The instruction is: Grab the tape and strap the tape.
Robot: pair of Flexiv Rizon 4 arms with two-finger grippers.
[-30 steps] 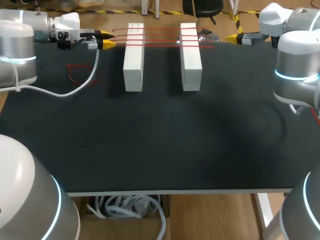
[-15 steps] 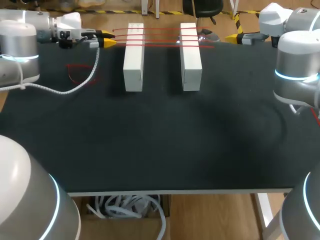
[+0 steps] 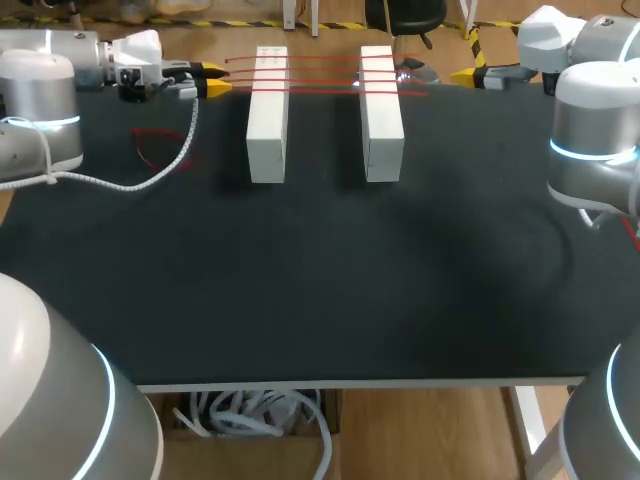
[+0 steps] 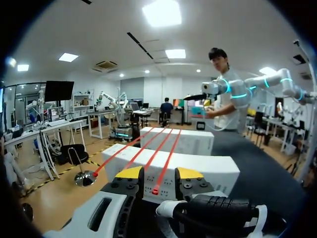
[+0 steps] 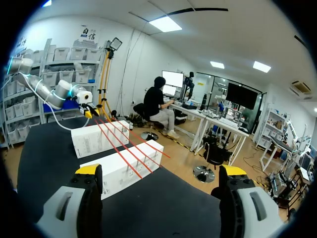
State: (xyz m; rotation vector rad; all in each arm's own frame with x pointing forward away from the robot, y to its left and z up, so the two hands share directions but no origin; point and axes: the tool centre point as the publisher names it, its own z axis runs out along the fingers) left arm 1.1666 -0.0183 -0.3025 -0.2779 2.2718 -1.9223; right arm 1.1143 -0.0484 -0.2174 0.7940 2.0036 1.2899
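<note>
Black table point(image 3: 300, 280): thin red tape point(image 3: 320, 69) strands taut across white blocks point(image 3: 268, 130); left end effector point(image 3: 214, 79), right end effector point(image 5: 161, 171) both released.

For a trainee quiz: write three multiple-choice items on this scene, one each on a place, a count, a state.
1. Where do the stretched red tapes lie? A on the floor B across both white boxes C in a bowl
2. How many white boxes? A one B two C four
3. The right gripper is: A open B shut on a box C shut on tape
Key: B, tapes span both box tops; B, two stand side by side; A, fingers wide apart, nothing between.
</note>
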